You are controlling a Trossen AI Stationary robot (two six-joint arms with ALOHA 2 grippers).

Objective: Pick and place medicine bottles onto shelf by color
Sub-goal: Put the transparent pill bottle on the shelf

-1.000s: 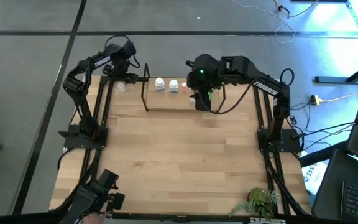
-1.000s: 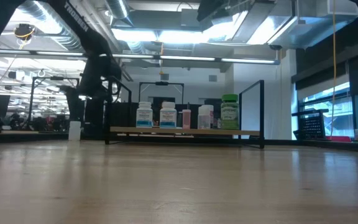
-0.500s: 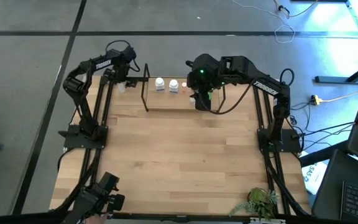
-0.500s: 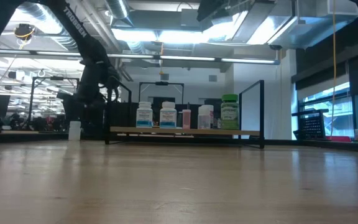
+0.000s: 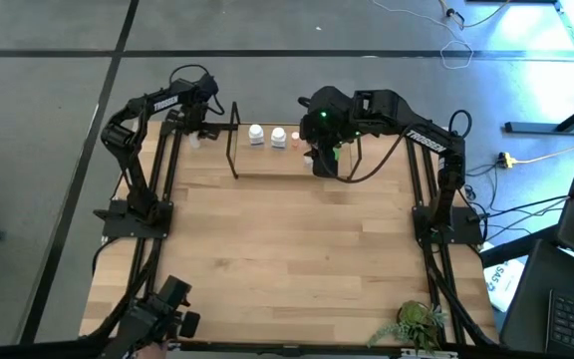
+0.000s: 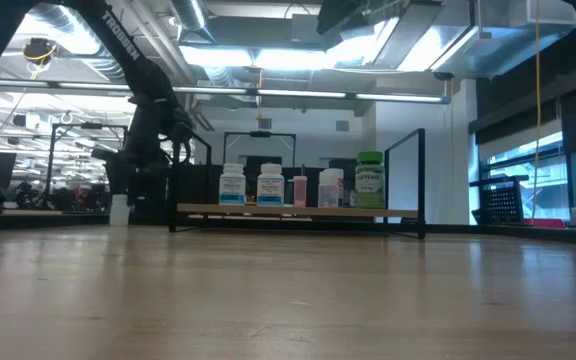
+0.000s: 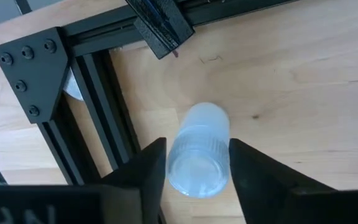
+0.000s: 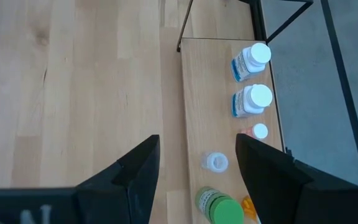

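Straddling a clear bottle (image 7: 197, 151), left fingers (image 7: 146, 171) close.

Bottles (image 6: 270, 186) on shelf (image 6: 298, 211), far edge

The light wood surface (image 5: 287, 239) carries a shelf (image 8: 194, 112) along its far edge — a pale board with thin black wire uprights. On that board stand two white bottles (image 8: 251, 61), a small pink one (image 8: 258, 132), a clear one (image 8: 216, 162) and a green-capped one (image 8: 219, 210). A translucent white bottle (image 7: 197, 152) stands on the surface near the far left corner, beside the black frame (image 7: 98, 118). A leafy plant (image 5: 417, 324) sits at the near right corner.
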